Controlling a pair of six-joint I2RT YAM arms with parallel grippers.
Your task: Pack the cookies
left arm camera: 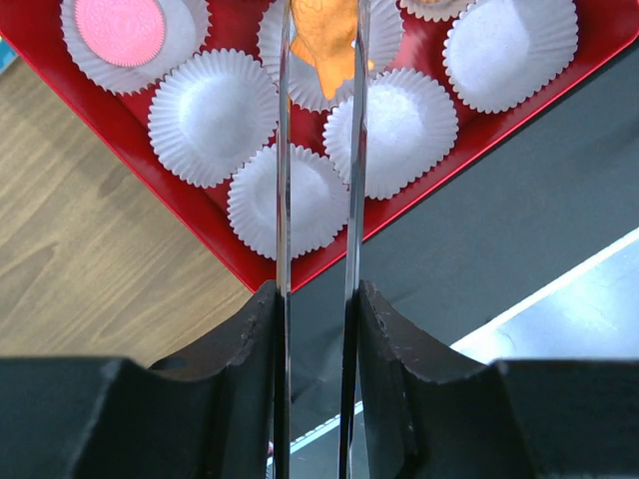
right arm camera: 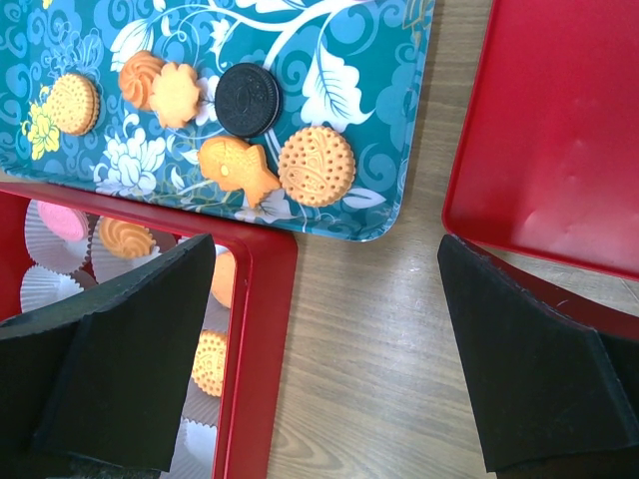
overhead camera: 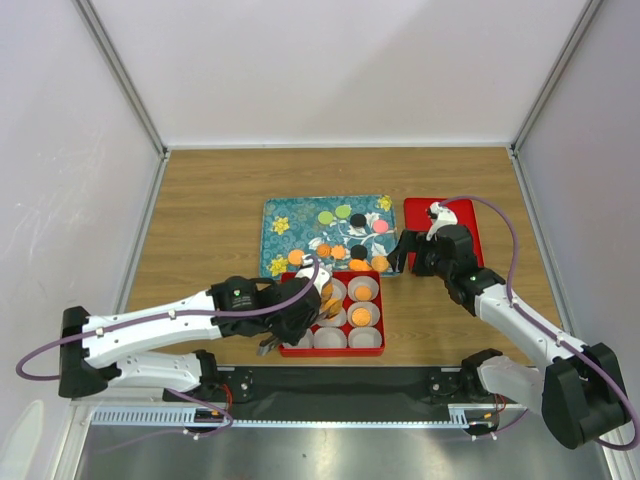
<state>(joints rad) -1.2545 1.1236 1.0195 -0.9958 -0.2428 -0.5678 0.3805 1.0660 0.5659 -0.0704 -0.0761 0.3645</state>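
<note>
Pinching an orange fish-shaped cookie [left arm camera: 329, 45] between its two thin blade fingers, the left gripper [left arm camera: 321, 25] hangs over the red box [left arm camera: 205, 225], above the white paper cups [left arm camera: 215, 118]. Only the left wrist view shows this grip; in the top view it is too small to make out. Whether the cookie touches the cup beneath it cannot be told. A pink cookie [left arm camera: 120, 25] lies in a corner cup. The right gripper [right arm camera: 319, 259] is spread wide and holds nothing, above bare table [right arm camera: 359, 349] between the red box and a shallow red tray [right arm camera: 559, 120]. The right wrist view shows the loose cookies [right arm camera: 317, 166] on the teal tray [right arm camera: 349, 60], orange ones and a black one, and more orange cookies in the box's cups.
</note>
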